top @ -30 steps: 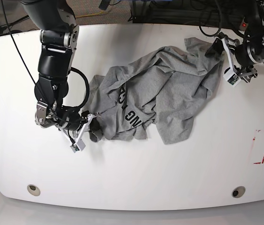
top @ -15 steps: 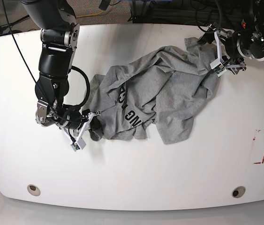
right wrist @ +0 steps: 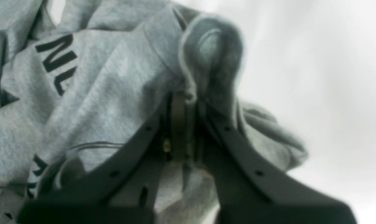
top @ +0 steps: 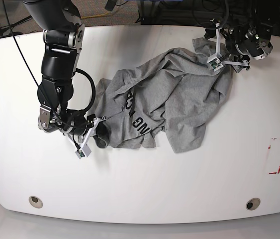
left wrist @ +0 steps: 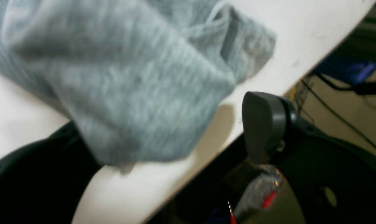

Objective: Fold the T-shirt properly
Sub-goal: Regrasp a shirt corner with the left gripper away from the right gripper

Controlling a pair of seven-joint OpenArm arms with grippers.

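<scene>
Grey T-shirt (top: 172, 102): crumpled, frame centre.
Right gripper (right wrist: 185, 102): clamped on T-shirt edge, left.
Left gripper (top: 219, 59): jaws wide, upper right.

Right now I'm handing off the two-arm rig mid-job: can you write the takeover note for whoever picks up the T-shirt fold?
Right gripper: shut on a bunched edge of the heather-grey jersey T-shirt, at its near-left end.
Left gripper: open, holding nothing, at the shirt's far-right corner by the table's back edge.
Shirt: crumpled in a heap mid white table, black lettering partly showing.
Done: one edge gripped only.
Left: grip the far corner, spread the shirt flat, then make every fold.
</scene>
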